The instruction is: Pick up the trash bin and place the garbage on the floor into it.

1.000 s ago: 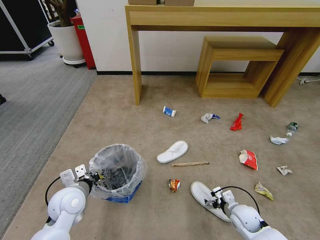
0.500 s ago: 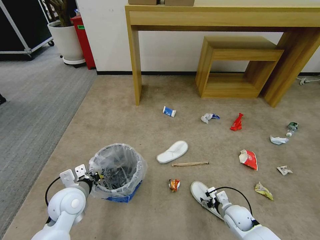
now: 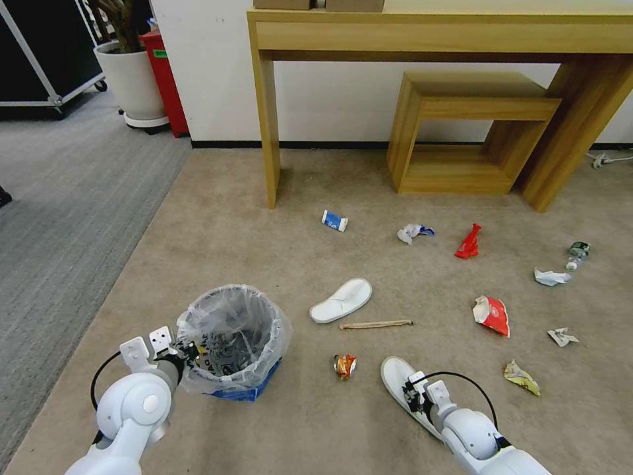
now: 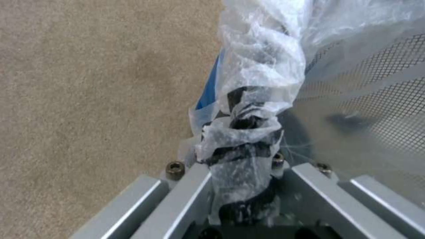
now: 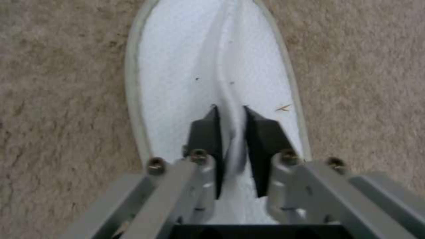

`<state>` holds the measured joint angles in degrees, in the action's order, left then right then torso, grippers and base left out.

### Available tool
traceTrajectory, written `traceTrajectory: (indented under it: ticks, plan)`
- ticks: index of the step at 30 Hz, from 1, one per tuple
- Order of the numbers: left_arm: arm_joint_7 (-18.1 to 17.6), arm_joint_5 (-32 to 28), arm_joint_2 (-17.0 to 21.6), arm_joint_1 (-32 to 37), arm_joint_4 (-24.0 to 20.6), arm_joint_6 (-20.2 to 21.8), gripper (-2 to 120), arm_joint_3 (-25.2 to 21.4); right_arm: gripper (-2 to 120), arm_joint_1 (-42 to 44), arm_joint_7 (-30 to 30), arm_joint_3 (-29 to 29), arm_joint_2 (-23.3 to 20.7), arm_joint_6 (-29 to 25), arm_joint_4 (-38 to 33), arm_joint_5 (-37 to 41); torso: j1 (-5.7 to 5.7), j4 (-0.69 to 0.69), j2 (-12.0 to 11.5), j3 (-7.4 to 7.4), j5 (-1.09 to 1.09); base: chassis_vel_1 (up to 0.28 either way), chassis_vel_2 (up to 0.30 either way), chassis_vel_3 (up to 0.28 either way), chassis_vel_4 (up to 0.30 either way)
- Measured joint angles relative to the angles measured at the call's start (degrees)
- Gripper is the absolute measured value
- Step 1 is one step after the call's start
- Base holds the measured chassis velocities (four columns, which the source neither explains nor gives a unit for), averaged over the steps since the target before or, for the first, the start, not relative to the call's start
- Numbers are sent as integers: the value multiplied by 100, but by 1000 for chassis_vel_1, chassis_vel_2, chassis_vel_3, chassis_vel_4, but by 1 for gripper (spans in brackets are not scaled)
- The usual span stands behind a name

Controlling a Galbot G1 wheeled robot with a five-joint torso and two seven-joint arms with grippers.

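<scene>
While the left hand (image 3: 186,351) stays pinched on the trash bin (image 3: 232,338) rim, the right hand (image 5: 230,131) clamps the near slipper (image 5: 212,76), whose length runs straight away from it; the bin sits to its left.

White arms (image 3: 135,409), black cables (image 3: 461,377)
</scene>
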<state>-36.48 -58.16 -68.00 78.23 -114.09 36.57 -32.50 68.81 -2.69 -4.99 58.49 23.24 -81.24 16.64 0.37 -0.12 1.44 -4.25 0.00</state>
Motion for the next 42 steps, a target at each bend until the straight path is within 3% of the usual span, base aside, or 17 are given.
traceTrajectory:
  ticks: [2,8,11,13,16,26,32,42]
  plan:
    - [2,0,8,-1,0,-1,0,0,0,7,0,-14,-1,-26,6,4,0,0,0,0,0,0,0,0,0]
    - [2,0,16,-4,1,-2,0,0,0,64,2,-93,3,-162,2,45,0,0,0,0,1,0,0,0,0]
    - [1,-2,39,0,4,-2,0,-5,0,206,222,-354,-55,-826,-186,414,0,0,0,0,3,0,0,0,0]
    - [2,-2,42,2,5,-2,0,-8,0,233,263,-409,-72,-900,-240,460,0,0,0,0,3,0,0,0,0]
    - [2,-3,58,17,3,-2,0,-16,0,542,589,-921,-277,-1397,-1050,959,0,0,0,0,2,0,0,0,0]
    - [2,-22,71,71,-137,9,0,5,0,751,1039,-1441,-541,-2124,-2788,1633,0,-1,0,0,0,0,0,0,0]
    - [-17,-73,67,142,-266,55,0,24,0,321,1394,-1309,-685,-2682,-3699,2061,0,0,0,0,1,0,0,0,0]
    - [-141,-337,182,271,-595,163,0,43,0,-505,1775,-557,-829,-3412,-4112,2365,0,0,0,0,1,0,0,0,0]
